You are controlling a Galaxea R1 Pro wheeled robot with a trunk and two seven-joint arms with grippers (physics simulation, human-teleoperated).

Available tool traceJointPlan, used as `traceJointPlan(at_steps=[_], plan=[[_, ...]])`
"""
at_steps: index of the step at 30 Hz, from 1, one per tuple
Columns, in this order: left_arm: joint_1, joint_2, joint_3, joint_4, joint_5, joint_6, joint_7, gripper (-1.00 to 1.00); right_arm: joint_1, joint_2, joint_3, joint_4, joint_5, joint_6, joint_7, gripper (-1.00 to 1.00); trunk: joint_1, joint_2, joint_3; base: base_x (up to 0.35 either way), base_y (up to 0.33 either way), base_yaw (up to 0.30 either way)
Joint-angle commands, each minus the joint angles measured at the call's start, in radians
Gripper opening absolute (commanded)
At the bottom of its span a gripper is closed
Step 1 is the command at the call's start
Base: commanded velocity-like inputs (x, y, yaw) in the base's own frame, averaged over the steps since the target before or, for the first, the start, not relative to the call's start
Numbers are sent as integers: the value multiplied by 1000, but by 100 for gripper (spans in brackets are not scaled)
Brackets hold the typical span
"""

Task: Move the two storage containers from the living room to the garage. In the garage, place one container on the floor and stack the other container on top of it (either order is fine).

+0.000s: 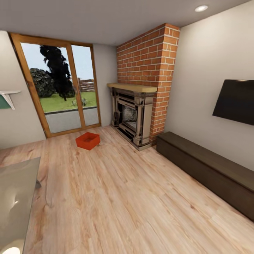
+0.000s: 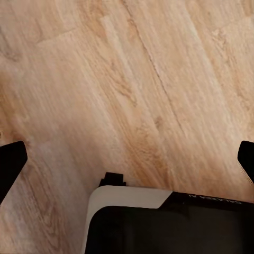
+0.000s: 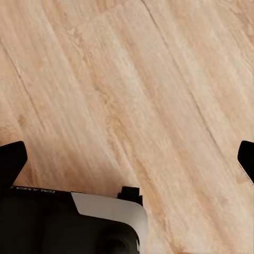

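Observation:
One orange-red topless storage container (image 1: 88,140) sits on the light wood-plank floor (image 1: 123,197) of the living room, far ahead, between the glass door and the fireplace. The second container is out of view, as are the garage and its concrete floor. My left gripper (image 2: 127,159) hangs open over bare wood planks, its dark fingertips (image 2: 10,164) wide apart with nothing between them. My right gripper (image 3: 127,159) is open too, above the same planks, and its fingertips (image 3: 11,161) hold nothing. Both grippers are far from the container.
A brick fireplace (image 1: 135,116) stands ahead on the right, with a long dark cabinet (image 1: 208,169) and a wall TV (image 1: 235,101) along the right wall. A wood-framed glass door (image 1: 60,91) is behind the container. A glossy tabletop (image 1: 16,197) juts in at near left. My robot's base (image 2: 159,222) shows below the left wrist.

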Motion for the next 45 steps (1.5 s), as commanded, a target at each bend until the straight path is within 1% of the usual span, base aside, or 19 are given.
traceJointPlan(at_steps=[1, 4, 8, 18, 45], plan=[[-2, 0, 4, 5, 1, -7, 2, 100, -2, -1, -7, 4, 10, -8, 1, 100, 1, -2, -2, 326, 0, 246], [-2, 0, 4, 5, 1, -7, 2, 100, -2, -1, -7, 4, 10, -8, 1, 100, 1, -2, -2, 326, 0, 232], [-2, 0, 4, 5, 1, -6, 2, 100, -2, -1, -7, 4, 10, -8, 1, 100, 1, -2, -2, 326, 0, 70], [-2, 0, 4, 5, 1, -6, 2, 100, -2, -1, -7, 4, 10, -8, 1, 100, 1, -2, -2, 326, -18, 6], [-2, 1, 4, 5, 1, -6, 2, 100, -2, -1, -7, 4, 10, -8, 1, 100, 1, -2, -2, 326, -92, 0]])
